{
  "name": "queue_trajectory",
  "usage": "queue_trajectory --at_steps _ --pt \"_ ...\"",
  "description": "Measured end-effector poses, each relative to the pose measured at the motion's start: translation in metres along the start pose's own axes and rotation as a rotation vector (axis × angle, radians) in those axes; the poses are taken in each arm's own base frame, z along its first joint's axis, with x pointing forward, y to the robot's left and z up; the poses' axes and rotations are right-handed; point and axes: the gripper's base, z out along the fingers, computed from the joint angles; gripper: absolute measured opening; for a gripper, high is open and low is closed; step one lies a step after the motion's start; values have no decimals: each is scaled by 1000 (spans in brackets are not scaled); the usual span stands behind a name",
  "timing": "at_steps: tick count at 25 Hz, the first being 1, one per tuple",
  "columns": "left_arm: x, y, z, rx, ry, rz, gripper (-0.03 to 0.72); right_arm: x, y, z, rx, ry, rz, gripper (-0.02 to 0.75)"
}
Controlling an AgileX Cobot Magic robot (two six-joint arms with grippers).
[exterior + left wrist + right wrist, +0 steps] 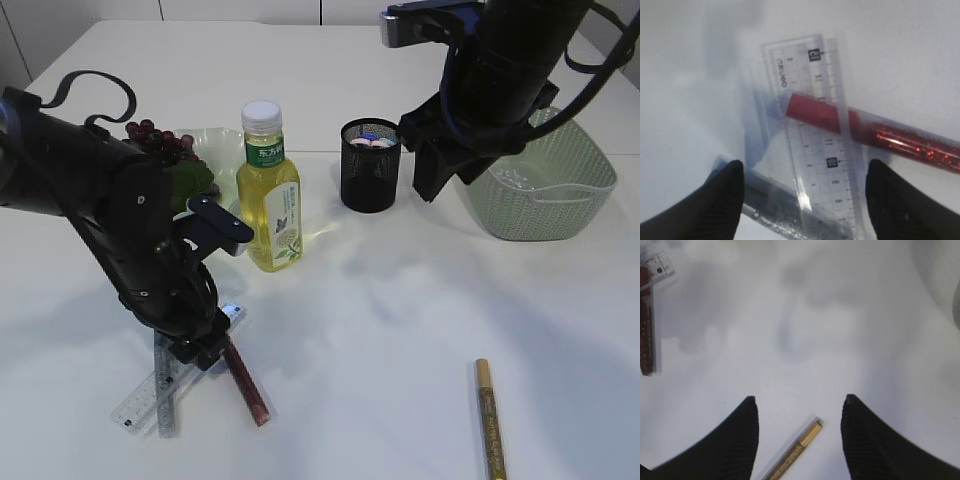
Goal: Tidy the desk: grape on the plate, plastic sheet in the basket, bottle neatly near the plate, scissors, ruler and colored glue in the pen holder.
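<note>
My left gripper [205, 348] [805, 200] is open and low over a pile at the front left, its fingers on either side of the clear ruler [140, 400] [815, 150]. The ruler lies over a red glitter glue tube [246, 385] [880, 135] and a silver glue tube [167, 405] [775, 212]. My right gripper [445, 180] [797, 410] is open and empty, held high between the black mesh pen holder [370, 170] and the basket [545, 195]. A gold glue tube [490, 420] [795, 452] lies at the front right. The bottle [269, 190] stands by the plate [215, 148] with the grapes [155, 135].
Some small coloured items stick up inside the pen holder; I cannot tell what they are. The pale green basket stands at the back right, with something pale inside it. The red tube [646, 325] and ruler end [660, 265] also show in the right wrist view.
</note>
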Motion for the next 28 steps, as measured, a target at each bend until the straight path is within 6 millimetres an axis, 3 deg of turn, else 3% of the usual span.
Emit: queue_trajectory --at_steps 28 --pt "-3 -12 -1 20 -19 32 541 0 0 0 -2 0 1 422"
